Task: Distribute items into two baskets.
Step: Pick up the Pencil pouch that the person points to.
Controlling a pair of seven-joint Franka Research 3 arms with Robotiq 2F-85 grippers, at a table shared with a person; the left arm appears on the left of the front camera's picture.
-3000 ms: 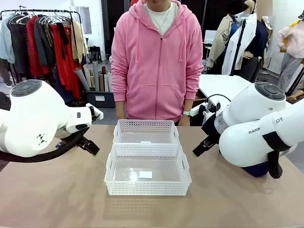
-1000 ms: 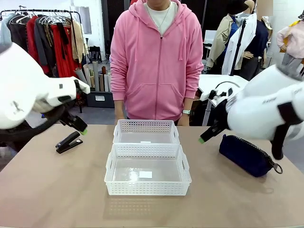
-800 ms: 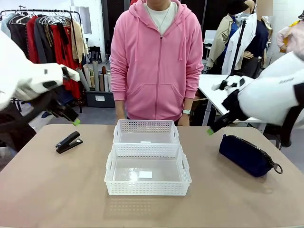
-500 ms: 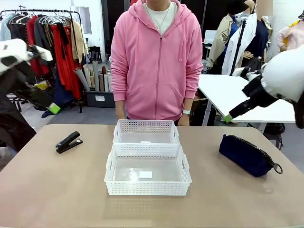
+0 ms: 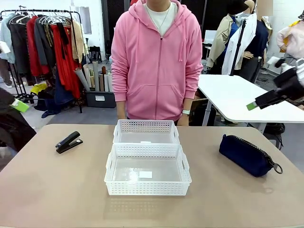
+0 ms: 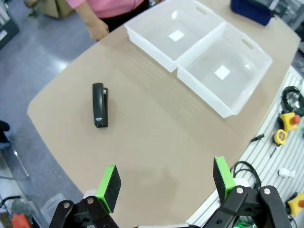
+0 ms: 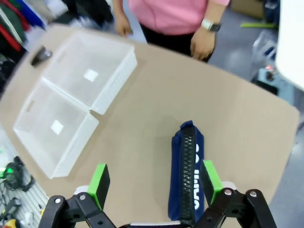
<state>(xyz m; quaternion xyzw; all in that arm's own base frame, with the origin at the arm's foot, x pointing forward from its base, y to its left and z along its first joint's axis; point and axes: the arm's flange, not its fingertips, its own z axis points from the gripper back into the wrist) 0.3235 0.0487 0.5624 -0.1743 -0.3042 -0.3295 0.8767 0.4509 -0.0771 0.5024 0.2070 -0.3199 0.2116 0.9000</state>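
Front view: both arms have pulled up and out toward the picture's edges over the last second. The left gripper (image 5: 20, 105) and right gripper (image 5: 251, 105) each show one green pad high above the table (image 5: 57, 190). The stapler (image 5: 69, 141) lies on the left and the navy pouch (image 5: 247, 154) on the right. Both are well apart from the two baskets, which sit end to end at centre. Near basket (image 5: 147, 189) and far basket (image 5: 146, 122) have not shifted and hold neither item. A person (image 5: 159, 61) stands behind them, hands off the table.

Left wrist view: the left gripper (image 6: 166, 178) has its jaws spread fully and nothing between them. The stapler (image 6: 99, 105) lies flat, far below, clear of the far basket (image 6: 147, 47).

Right wrist view: the right gripper (image 7: 156, 183) is likewise wide open and empty. The pouch (image 7: 186, 175) lies below it, zipper up.

Assessment: no item is distributed yet. The retreat leaves each item exposed on its own arm's side, and drawing the arms up and clear of the table appears to be the step in hand.
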